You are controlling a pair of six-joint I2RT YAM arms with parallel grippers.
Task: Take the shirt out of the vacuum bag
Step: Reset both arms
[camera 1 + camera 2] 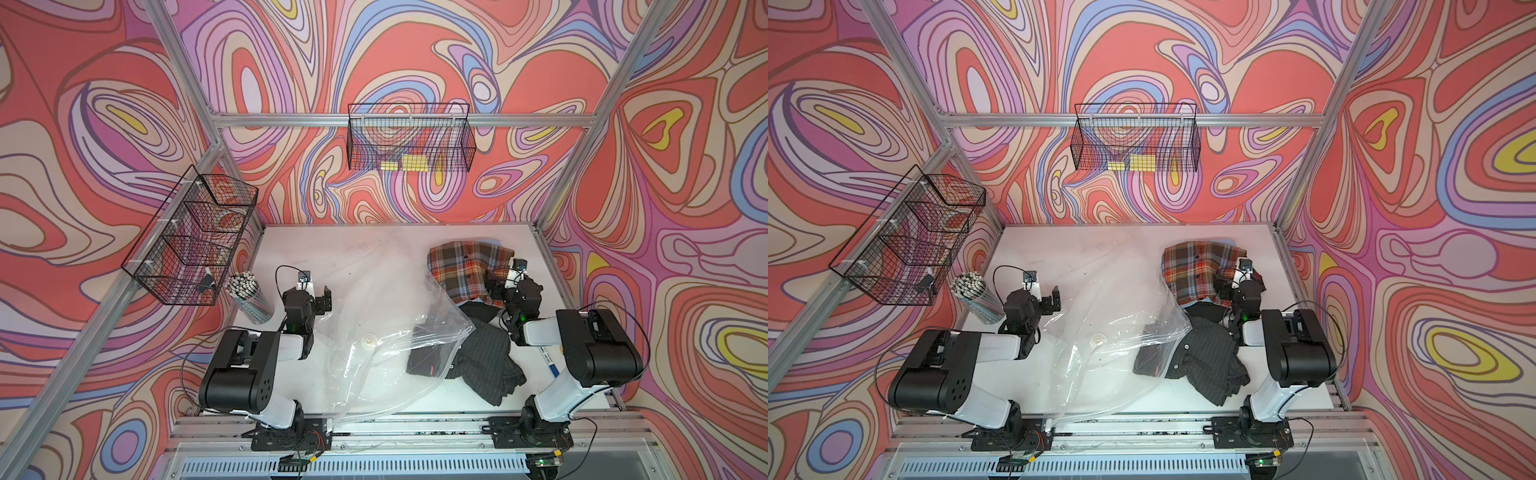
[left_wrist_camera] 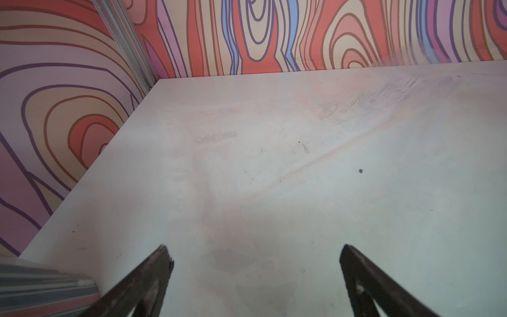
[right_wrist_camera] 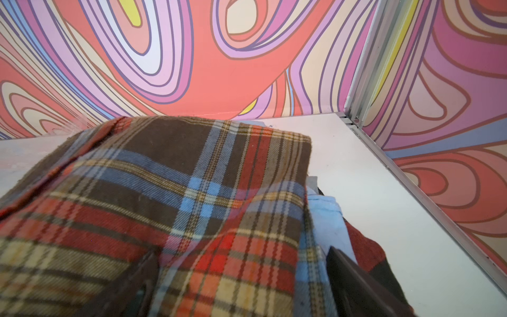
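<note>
The vacuum bag (image 1: pixel 374 299) (image 1: pixel 1113 307) lies crumpled and transparent across the middle of the white table (image 1: pixel 530 245), its round white valve (image 1: pixel 369 340) facing up. A dark grey pinstriped shirt (image 1: pixel 482 361) (image 1: pixel 1212 365) lies at the bag's open right end, one part under the plastic and the rest spilling out. A plaid shirt (image 1: pixel 465 266) (image 3: pixel 170 175) lies at the back right. My right gripper (image 1: pixel 505 286) (image 3: pixel 247 269) is open, and its fingers straddle the plaid shirt's near edge. My left gripper (image 1: pixel 309 293) (image 2: pixel 255 255) hangs open over the bag's left part, holding nothing.
A cup of straws (image 1: pixel 245 291) stands at the table's left edge beside my left arm. Wire baskets hang on the left frame (image 1: pixel 191 237) and the back wall (image 1: pixel 409 137). A pen (image 1: pixel 548 359) lies under my right arm. A black cloth (image 1: pixel 478 311) sits between the two shirts.
</note>
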